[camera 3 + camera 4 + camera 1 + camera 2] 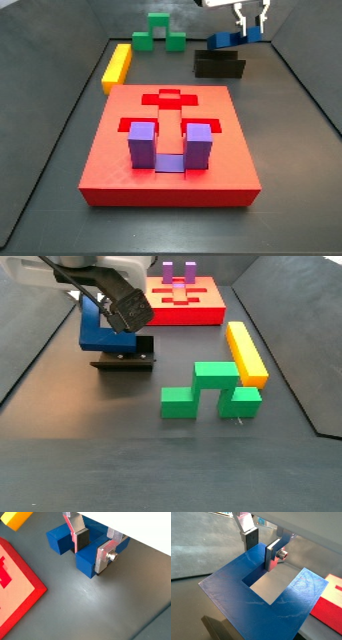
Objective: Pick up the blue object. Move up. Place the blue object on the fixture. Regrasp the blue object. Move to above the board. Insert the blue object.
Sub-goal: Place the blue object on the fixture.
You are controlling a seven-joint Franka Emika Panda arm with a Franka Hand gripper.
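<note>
**Blue block gripped above the fixture**

Seen in a side view, from left to right: a yellow bar (118, 66) along the left edge of the dark floor, a green block (158, 34) far back, the red board (170, 140) in the middle, and the fixture (219, 66) at the back right. Standing in the board's near recess, a purple U-shaped block (170, 146), prongs up. Further back on the board, a cross-shaped recess, unfilled.

Above the fixture, the claw (251, 22) closed on the blue object (230, 39), which sits tilted over the fixture's top; contact with the fixture cannot be told from here.

In a side view from the opposite end, left to right: the claw (112, 316) low over the fixture (124, 354), holding the blue object (96, 328), whose lower edge looks to meet the fixture's top; then the board (185, 303) far behind, the green block (211, 391) on the floor, and the yellow bar (245, 351) just beyond it.

In both wrist views, silver fingers (105, 554) pressed on either side of one prong of the blue object (64, 538), dark pads against its faces. Close up, the block's U shape (271, 602) plain, the fingers (273, 553) clamped across the far prong. A corner of the board (17, 587) and an end of the yellow bar (16, 519) also visible near the claw (93, 546).
</note>
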